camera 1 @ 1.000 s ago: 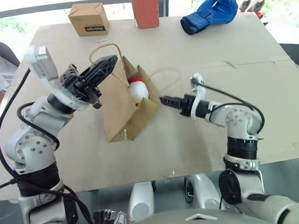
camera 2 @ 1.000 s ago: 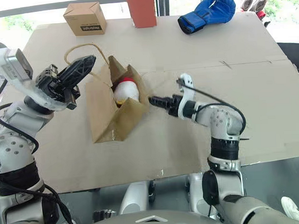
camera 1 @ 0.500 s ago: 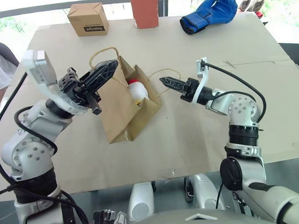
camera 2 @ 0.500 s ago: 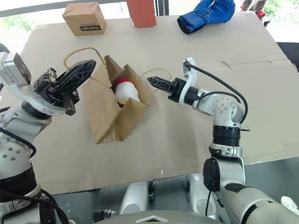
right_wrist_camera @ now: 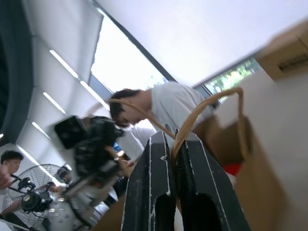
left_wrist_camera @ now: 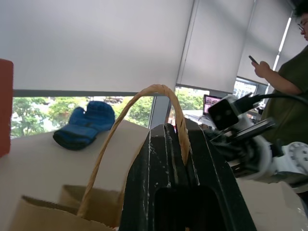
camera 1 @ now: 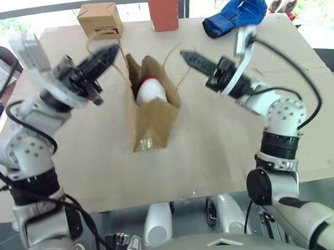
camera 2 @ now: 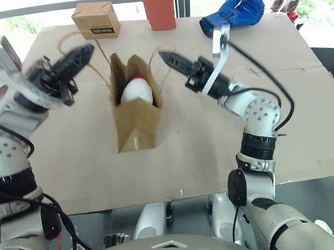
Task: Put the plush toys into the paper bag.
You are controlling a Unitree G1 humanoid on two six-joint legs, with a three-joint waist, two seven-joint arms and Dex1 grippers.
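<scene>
Both grippers pinch the paper bag's (camera 1: pixel 153 117) twisted handles: the left gripper (camera 1: pixel 110 52) is clamped on the handle at the robot's left, the right gripper (camera 1: pixel 187 57) on the other, so the bag stands upright with its mouth spread, on the table (camera 1: pixel 228 139). Inside it sits the white plush toy (camera 1: pixel 150 91), its red end showing. A blue boxing glove (camera 1: pixel 232 14) and a small cardboard box (camera 1: pixel 100 20) lie at the table's far edge.

paper bag (camera 2: pixel 136 118) upright, white plush toy (camera 2: pixel 137 92) inside, both pincers raised
</scene>
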